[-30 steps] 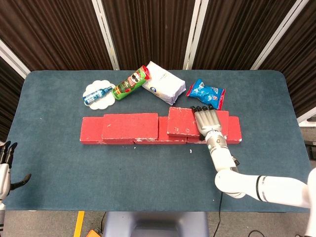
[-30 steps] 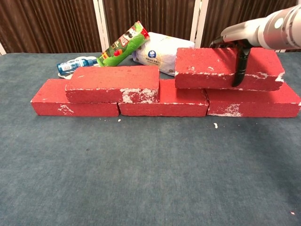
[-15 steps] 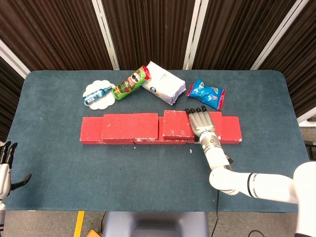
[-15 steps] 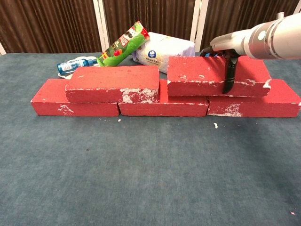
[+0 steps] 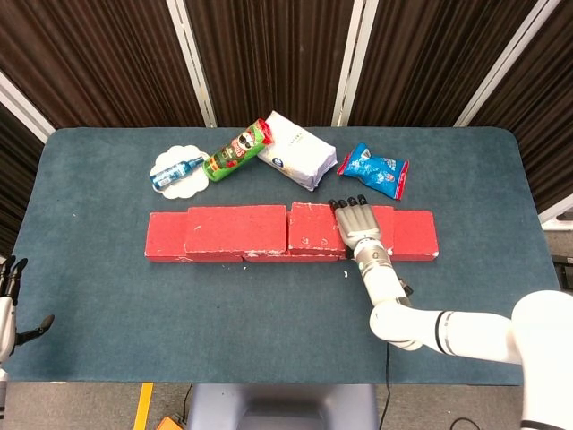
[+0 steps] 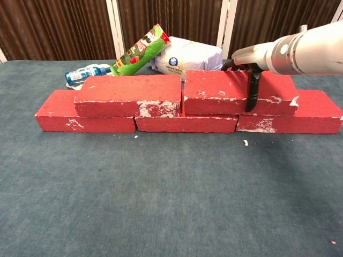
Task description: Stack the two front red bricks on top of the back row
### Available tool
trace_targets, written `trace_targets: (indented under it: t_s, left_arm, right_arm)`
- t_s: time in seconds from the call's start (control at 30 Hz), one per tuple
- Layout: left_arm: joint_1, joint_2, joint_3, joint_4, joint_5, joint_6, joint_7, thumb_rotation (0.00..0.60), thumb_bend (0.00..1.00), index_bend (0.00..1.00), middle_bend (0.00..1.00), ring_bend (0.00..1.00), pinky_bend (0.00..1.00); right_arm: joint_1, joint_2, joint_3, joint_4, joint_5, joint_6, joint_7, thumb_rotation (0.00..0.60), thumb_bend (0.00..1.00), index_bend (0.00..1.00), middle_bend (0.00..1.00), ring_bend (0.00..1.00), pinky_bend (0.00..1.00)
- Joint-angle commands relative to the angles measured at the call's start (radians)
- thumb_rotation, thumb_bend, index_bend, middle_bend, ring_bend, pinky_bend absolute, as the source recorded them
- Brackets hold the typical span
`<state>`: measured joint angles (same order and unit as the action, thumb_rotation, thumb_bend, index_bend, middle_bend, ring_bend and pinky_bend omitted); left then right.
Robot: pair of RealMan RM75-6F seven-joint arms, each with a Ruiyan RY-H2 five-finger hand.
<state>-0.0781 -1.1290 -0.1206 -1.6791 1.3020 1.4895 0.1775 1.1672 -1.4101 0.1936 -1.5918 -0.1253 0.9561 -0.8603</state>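
Three red bricks form the back row [image 5: 166,248] [image 6: 80,120] across the table. One red brick [image 5: 235,228] [image 6: 128,95] lies on top of that row at the left. A second red brick [image 5: 313,228] [image 6: 214,92] lies on top beside it, their ends nearly touching. My right hand [image 5: 360,228] [image 6: 251,80] grips this second brick near its right end, fingers over the top and back, thumb down its front face. My left hand [image 5: 9,287] hangs off the table's front left corner, fingers apart and holding nothing.
Behind the bricks lie a green chips can [image 5: 237,150] [image 6: 140,51], a white bag [image 5: 297,150] [image 6: 187,53], a blue snack bag [image 5: 376,168] and a blue bottle [image 5: 177,170] [image 6: 86,73] on a white plate. Pale crumbs dot the blue cloth [image 6: 245,142].
My right hand has carried the second top brick leftward and down onto the back row, closing the gap to the left top brick. The left hand has barely moved.
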Motion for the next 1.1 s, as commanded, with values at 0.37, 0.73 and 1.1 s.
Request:
trace_targets:
  t_s: [0.37,0.73,1.1]
  left_arm:
    - [-0.001,0.001,0.001,-0.002,0.000,-0.002,-0.001,0.600,0.19,0.00,0.00,0.00,0.02]
    - [0.000,0.003,0.001,-0.004,-0.002,-0.001,-0.003,0.600,0.19,0.00,0.00,0.00,0.02]
    - [0.001,0.004,0.000,-0.007,-0.007,-0.001,-0.003,0.600,0.19,0.00,0.00,0.00,0.02]
  right_arm:
    - [0.013,-0.016,-0.006,0.019,-0.003,-0.005,0.015,0.600,0.00,0.22,0.29,0.17,0.00]
    - [0.026,-0.026,-0.010,0.031,0.001,0.001,0.013,0.600,0.00,0.22,0.26,0.12,0.00]
    - [0.035,-0.031,-0.015,0.034,0.012,0.002,0.006,0.600,0.00,0.21,0.21,0.09,0.00]
